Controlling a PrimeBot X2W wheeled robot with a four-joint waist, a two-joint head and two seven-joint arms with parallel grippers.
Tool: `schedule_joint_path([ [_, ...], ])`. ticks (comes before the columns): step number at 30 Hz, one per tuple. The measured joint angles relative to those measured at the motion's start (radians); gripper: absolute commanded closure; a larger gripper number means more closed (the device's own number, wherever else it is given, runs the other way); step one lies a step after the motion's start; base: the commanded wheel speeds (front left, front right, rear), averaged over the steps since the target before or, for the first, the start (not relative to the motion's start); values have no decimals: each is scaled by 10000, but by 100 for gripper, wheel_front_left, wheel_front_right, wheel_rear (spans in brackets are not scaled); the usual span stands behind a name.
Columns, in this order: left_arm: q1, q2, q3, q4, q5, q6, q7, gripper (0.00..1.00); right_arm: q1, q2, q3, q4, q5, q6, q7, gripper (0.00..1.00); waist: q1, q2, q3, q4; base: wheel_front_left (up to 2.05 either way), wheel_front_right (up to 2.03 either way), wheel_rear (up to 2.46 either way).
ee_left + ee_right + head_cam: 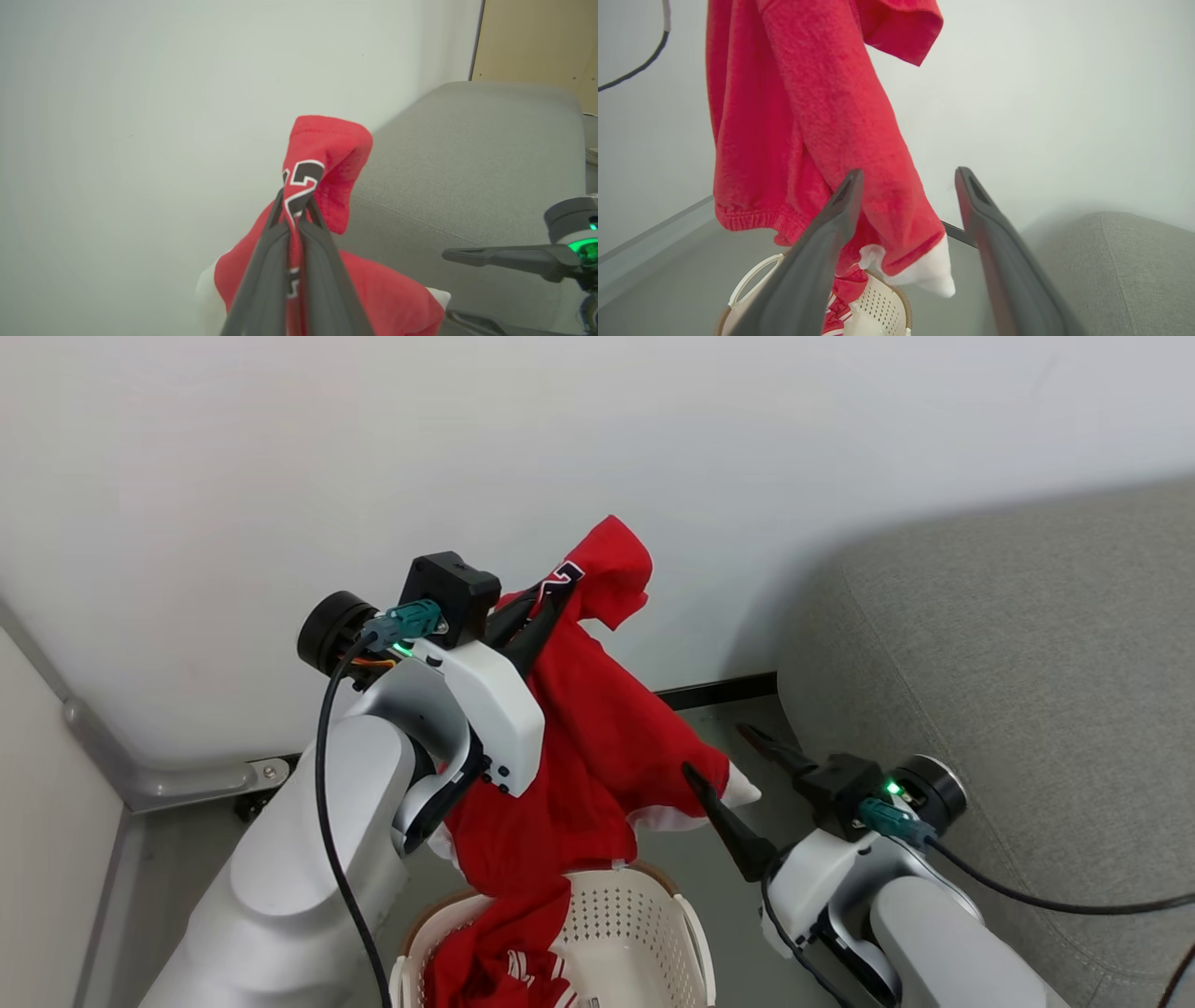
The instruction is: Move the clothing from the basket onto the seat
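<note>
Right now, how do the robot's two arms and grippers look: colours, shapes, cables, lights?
Both arms match. The left forearm and right forearm are rounded silver-grey shells with white wrist covers. The left gripper and right gripper each have two long, dark, tapering fingers. A black cable runs to a teal plug on each wrist, beside a green light and a round black cap.

Red clothing, number print up top, hangs pinched in my left fingers; tail trails into cream perforated basket. Grey seat at my right.
</note>
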State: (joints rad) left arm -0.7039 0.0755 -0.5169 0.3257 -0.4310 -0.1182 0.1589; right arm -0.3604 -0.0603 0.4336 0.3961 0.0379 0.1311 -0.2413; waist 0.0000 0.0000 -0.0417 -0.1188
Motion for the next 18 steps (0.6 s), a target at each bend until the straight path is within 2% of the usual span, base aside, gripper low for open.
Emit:
schedule_joint_path([
  [18,0,-203,-405,-261,-165,0,132,100,-1461,-23,1870,1342,936,0,136,0,0,0,179,176,0,0,0],
])
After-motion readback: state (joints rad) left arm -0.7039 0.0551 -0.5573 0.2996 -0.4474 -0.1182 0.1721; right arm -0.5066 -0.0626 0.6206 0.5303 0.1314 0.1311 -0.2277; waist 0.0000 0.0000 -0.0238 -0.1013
